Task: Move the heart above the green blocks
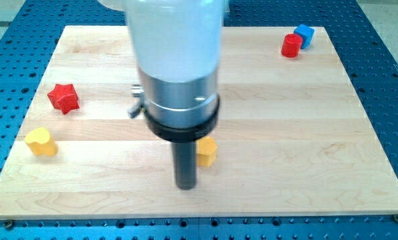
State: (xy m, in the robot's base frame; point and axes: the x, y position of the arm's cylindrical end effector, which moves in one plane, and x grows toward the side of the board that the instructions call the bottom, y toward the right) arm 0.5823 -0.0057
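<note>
Counter [305, 133]: a pale wooden board is laid on a blue perforated surface; all the blocks that show lie on it.
Yellow heart [41, 142]: the task's block is seen near the board's left edge, in the lower half of the view, lying flat and touching nothing.
Red star [63, 98]: it is placed just above and slightly right of the yellow heart, clear of it.
Arm [179, 67]: a white housing with a metal collar and a black ring fills the view's middle from the top edge, and the strip of board behind it is hidden.
Tool [185, 187]: a single straight dark rod is carried below the black ring; nothing is pinched by it, and a spread or pressed-together state cannot be told.
Tip [185, 187]: it is set down on the board low in the middle of the view, well apart from the yellow heart, which lies far to its left.
Yellow block [207, 151]: it is seen just beside the rod's right side, partly covered by it; its shape and any contact cannot be told.
Red cylinder [291, 45]: it stands upright near the top right corner.
Blue block [305, 34]: it is set against the red cylinder's upper right.
</note>
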